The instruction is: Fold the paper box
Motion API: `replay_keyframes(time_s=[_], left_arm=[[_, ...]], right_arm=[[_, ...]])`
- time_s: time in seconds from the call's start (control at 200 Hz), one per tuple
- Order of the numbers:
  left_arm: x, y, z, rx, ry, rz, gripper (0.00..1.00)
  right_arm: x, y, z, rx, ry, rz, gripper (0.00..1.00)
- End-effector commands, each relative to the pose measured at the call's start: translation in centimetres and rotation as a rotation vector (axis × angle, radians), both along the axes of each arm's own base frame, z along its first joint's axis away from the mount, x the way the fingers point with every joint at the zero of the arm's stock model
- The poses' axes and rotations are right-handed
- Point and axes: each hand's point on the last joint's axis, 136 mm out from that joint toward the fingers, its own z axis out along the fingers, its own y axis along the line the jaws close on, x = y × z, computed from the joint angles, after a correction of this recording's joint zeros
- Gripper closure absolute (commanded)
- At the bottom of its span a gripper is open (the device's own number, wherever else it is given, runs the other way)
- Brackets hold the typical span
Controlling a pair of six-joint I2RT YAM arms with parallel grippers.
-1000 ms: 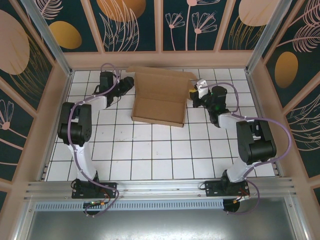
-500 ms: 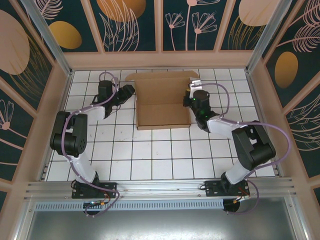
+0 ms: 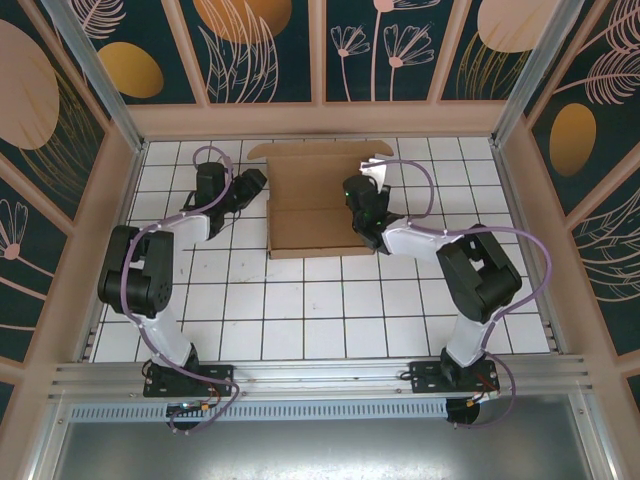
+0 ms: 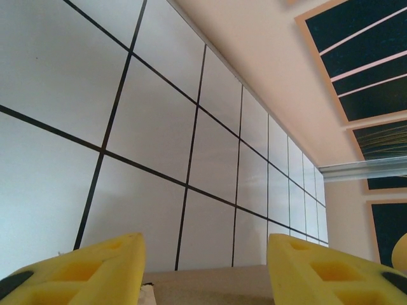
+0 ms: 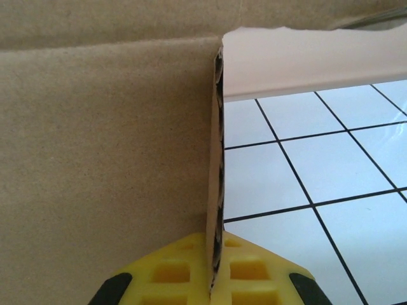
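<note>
Closest in, on the right wrist view, the right gripper [image 5: 213, 283] is clenched on the paper box [image 5: 102, 159]. Its yellow fingers [image 5: 165, 273] pinch the raw edge of an upright side wall, and the fluted core shows between them. The left gripper [image 4: 203, 273] has its jaws standing apart, with a strip of brown cardboard low between them; whether the pads press on it cannot be told. From above, the paper box [image 3: 320, 205] lies on the far half of the table as a shallow tray with a broad flap on its far side. The right gripper [image 3: 362, 195] is at its right wall and the left gripper [image 3: 253, 183] just beside its left one. The box is probably light, fairly stiff across its panels and willing to bend along its creases. It would likely slide on the tiles unless one claw steadies it while the other folds. A hard pinch could crush the flutes or tear a notch. The sensible hold looks to be a free wall or flap edge close to a crease, much as the right claw has it. The tiled table [image 3: 300, 300] is white, glossy and gridded with dark lines, so probably slick. Beyond it stand wall panels [image 3: 260, 50] of dark teal with pale flower drawings, set in pale frames with metal posts at the corners.
</note>
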Motion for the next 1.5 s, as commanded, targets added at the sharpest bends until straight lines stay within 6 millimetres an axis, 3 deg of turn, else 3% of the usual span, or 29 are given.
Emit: replay_keyframes(time_s=[0.0,0.035,0.1,0.15,0.175,0.26,0.295,0.435,0.621,0.751,0.941,1.141,1.306,1.496], left_arm=[[-1.4,-1.7,1.8,0.056,-0.035,-0.082,0.44],[-1.6,-1.3,3.0,0.090,-0.057,-0.081,0.42],[-1.9,-0.2,3.2,0.173,-0.058,-0.066,0.40],[-2.2,1.1,3.4,0.237,-0.061,-0.042,0.38],[-2.4,1.6,3.5,0.262,-0.067,-0.035,0.37],[-2.9,3.5,4.6,0.290,-0.099,-0.004,0.35],[-3.5,4.3,4.0,0.297,-0.092,0.003,0.35],[-5.0,6.0,6.4,0.373,-0.204,0.021,0.37],[-7.8,5.4,8.9,0.453,-0.414,-0.055,0.34],[-8.2,4.3,9.2,0.540,-0.481,-0.177,0.36],[-9.4,4.5,10.5,0.593,-0.611,-0.161,0.35],[-9.1,2.2,8.6,0.528,-0.626,-0.295,0.38],[-8.2,2.7,6.7,0.540,-0.564,-0.271,0.43],[-8.0,1.8,7.0,0.481,-0.559,-0.282,0.63]], right_arm=[[-0.2,1.0,0.9,-0.016,-0.014,0.121,1.00],[-0.3,0.6,0.7,-0.019,-0.004,0.161,1.00],[-0.5,-0.1,0.5,-0.024,0.009,0.224,1.00],[-1.2,0.6,0.3,-0.036,0.017,0.302,1.00],[-1.0,-0.3,0.1,-0.042,0.024,0.319,1.00],[-1.8,0.1,-0.1,-0.053,0.022,0.433,1.00],[-2.0,0.3,-0.2,-0.058,0.028,0.469,1.00],[-2.5,0.5,-0.9,-0.096,0.054,0.538,1.00],[-2.7,0.4,-1.4,-0.108,0.061,0.558,1.00],[-2.6,0.2,-1.5,-0.090,0.067,0.559,1.00],[-2.4,0.1,-1.4,-0.089,0.071,0.556,1.00],[-2.3,-0.3,-1.4,-0.086,0.073,0.547,1.00],[-2.2,-0.2,-1.6,-0.085,0.081,0.546,1.00],[-2.1,-0.2,-1.7,-0.080,0.092,0.544,1.00]])
